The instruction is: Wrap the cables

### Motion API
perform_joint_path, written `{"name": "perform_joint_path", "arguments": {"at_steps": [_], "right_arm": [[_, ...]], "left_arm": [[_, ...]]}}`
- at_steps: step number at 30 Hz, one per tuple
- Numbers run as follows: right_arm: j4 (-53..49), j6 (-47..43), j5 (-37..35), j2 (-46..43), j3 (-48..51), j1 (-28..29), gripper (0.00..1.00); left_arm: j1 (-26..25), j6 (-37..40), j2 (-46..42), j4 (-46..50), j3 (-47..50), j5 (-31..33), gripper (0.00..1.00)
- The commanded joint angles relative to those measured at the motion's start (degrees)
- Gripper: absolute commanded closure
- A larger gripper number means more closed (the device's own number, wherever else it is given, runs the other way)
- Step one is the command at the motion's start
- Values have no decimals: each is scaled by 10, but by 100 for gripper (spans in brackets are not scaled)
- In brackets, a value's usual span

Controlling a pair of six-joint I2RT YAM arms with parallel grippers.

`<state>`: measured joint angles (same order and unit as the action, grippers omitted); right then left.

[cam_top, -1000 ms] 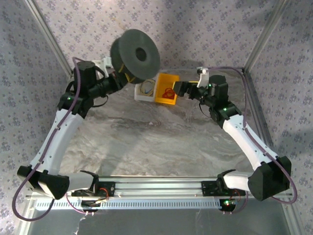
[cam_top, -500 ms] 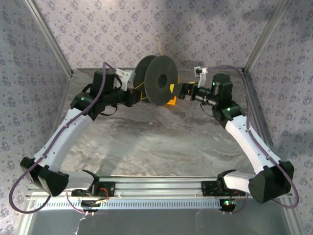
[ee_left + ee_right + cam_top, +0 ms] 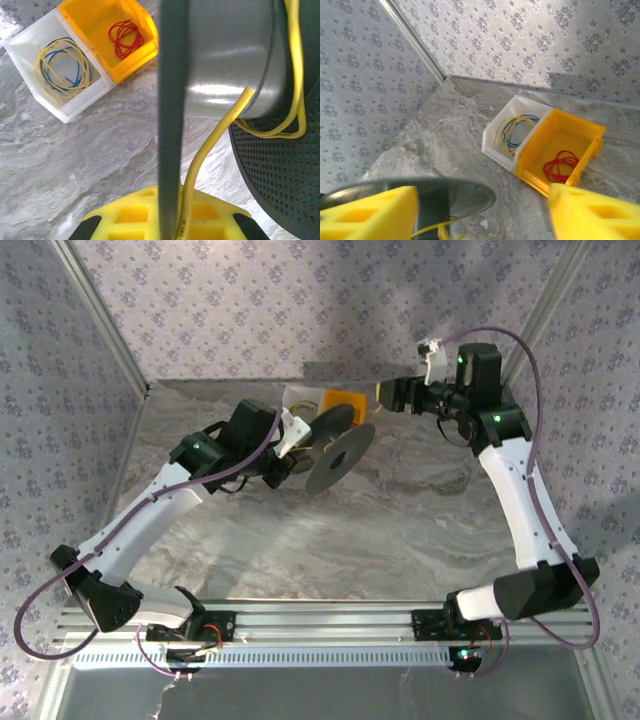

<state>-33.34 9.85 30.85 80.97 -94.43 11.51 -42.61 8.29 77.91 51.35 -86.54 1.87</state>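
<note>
Since half a second ago, the left gripper (image 3: 172,220) has carried the spool (image 3: 335,445) lower and nearer the arm bases. The right gripper (image 3: 482,217) has backed off, up and to the right of the spool. The left pads are clamped on the spool's flange; the right jaws stand apart, empty. A yellow cord (image 3: 216,135) trails loose off the spool's hub. It looks light, limp and slick, so it is best pinched close to the hub. Beyond the spool, a white bin (image 3: 90,100) and a yellow bin (image 3: 135,65) could snag its tail.
</note>
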Motion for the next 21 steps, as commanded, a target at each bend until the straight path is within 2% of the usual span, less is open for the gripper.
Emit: {"name": "perform_joint_path", "arguments": {"at_steps": [1,4,15,21], "right_arm": [[-98,-26,10,27,-52,-1,40],[-121,-29,-3,37,-60,-2,46],[-150,-44,-10,38,-46,15,43],[-159,-48,-29,47,-48,31,52]], "left_arm": [[-12,47,-7,-7,-33,61,100],[-17,49,-6,-10,-32,68,100],[-20,60,10,-5,-43,73,100],[-21,61,14,-3,-48,78,100]]}}
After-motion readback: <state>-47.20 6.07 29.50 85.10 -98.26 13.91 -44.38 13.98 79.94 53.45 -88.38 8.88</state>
